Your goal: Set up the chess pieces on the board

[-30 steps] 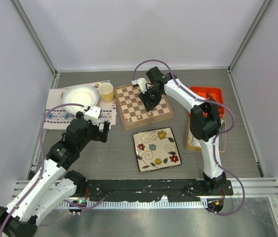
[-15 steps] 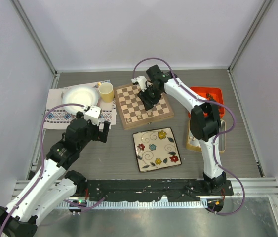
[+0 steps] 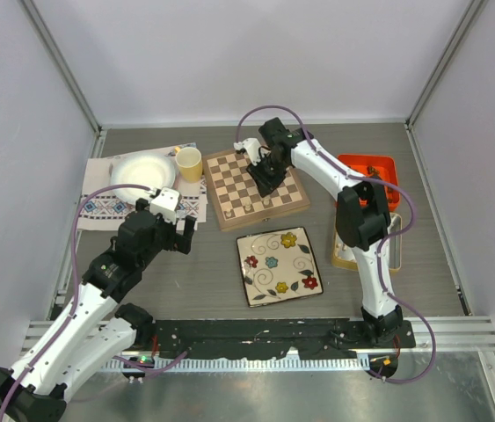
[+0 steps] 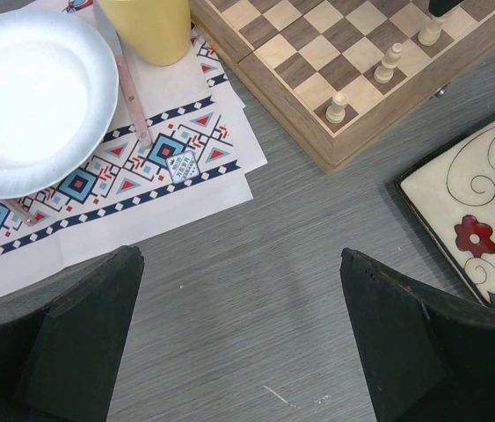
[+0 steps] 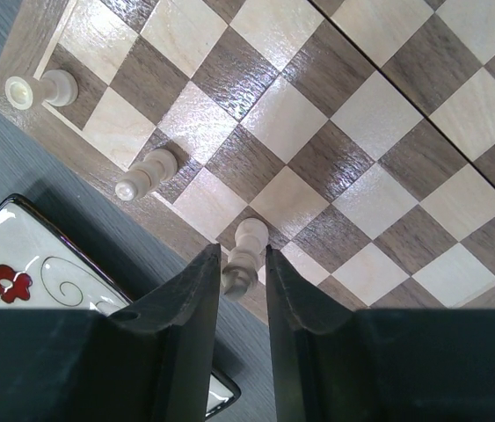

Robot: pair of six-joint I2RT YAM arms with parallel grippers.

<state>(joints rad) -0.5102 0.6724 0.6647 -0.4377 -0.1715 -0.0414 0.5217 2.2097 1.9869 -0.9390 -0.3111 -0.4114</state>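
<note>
The square wooden chessboard with light and dark brown checks lies close to the left gripper, whose fingers hang wide apart. The right gripper is nearer, its jaws straddling an upright pale cream wooden piece on the board's near edge row. Whether they pinch it, I cannot tell.

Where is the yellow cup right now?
In the top view, the yellow cup stands on the far left part of the table, between the white plate and the left edge of the chessboard.
</note>
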